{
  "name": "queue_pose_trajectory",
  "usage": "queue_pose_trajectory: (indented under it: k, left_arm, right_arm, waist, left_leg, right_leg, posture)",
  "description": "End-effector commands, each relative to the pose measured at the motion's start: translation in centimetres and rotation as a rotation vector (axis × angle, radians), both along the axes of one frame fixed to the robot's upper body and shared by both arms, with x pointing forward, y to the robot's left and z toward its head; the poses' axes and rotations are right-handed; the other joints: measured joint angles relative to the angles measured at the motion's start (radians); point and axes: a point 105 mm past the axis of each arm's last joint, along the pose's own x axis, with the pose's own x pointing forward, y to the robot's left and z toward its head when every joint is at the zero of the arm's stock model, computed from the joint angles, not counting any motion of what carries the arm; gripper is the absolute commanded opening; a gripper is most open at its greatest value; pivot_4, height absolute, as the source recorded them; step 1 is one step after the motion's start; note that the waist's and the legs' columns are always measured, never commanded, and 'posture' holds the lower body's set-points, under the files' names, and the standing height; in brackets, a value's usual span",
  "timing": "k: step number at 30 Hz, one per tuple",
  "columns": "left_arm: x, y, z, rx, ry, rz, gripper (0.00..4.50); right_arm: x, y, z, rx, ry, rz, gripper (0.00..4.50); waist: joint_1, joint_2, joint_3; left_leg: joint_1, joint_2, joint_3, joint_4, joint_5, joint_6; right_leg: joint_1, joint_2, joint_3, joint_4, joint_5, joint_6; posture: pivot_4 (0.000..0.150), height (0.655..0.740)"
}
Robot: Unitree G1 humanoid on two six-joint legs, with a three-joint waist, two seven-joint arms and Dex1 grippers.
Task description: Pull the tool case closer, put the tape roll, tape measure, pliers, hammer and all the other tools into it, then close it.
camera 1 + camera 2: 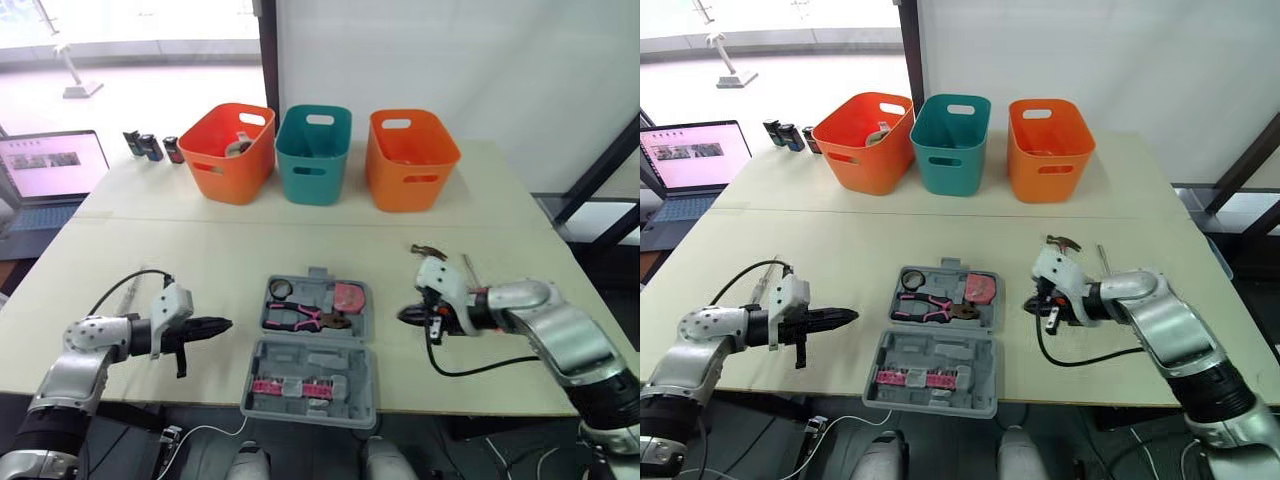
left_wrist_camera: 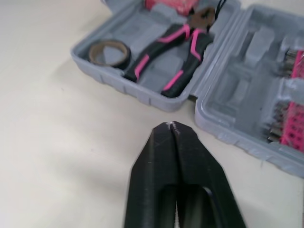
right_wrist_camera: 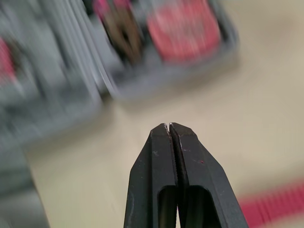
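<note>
We see the moulded grey plastic tool case (image 1: pixel 310 357) open flat, holding pink-handled pliers (image 1: pixel 300 318) and a ring-shaped tape roll (image 2: pixel 121 59); left tool (image 2: pixel 171 124) and right tool (image 3: pixel 169 125) are both pressed together, empty.

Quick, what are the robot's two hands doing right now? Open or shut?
Left gripper: shut, holding nothing.
Right gripper: shut, holding nothing.

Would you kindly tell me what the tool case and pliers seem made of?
Tool case: apparently matte grey moulded plastic, judging by its formed recesses. Pliers: dark metal head, probably; handles in pink-and-black grips, likely rubber or plastic.
</note>
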Motion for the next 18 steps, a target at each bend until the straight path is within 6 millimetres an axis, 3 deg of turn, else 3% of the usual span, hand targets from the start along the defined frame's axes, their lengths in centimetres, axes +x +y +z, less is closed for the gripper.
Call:
queue_pose_trajectory:
  k: [1, 5, 18]
  left_arm:
    - [-0.1, -1.3, -0.9, 0.036, 0.022, -0.014, 0.05]
    - [-0.2, -2.4, -2.0, 0.057, 0.045, -0.009, 0.05]
    - [0.0, -3.3, -3.5, 0.122, 0.044, 0.01, 0.05]
  right_arm:
    - [-0.7, 0.9, -1.3, -0.09, -0.017, 0.078, 0.0]
    - [-1.5, 1.9, -2.7, -0.134, 0.007, 0.108, 0.0]
    - [-0.7, 5.0, -3.0, -0.154, -0.066, 0.143, 0.0]
  waist:
    - [-0.004, 0.0, 0.0]
    - [-0.004, 0.0, 0.0]
    - [0.003, 0.0, 0.001]
  left_leg:
    - [0.0, 0.0, 0.0, 0.0, 0.0, 0.0]
    - [-0.001, 0.0, 0.0, 0.0, 0.0, 0.0]
    - [-0.001, 0.0, 0.0, 0.001, 0.0, 0.0]
  right_leg:
    - [0.0, 0.0, 0.0, 0.0, 0.0, 0.0]
    - [0.001, 0.0, 0.0, -0.002, 0.0, 0.001]
    - [0.002, 0.0, 0.0, -0.003, 0.001, 0.0]
  posture:
    - [0.15, 0.74]
    - [0.15, 0.74]
    - [0.15, 0.74]
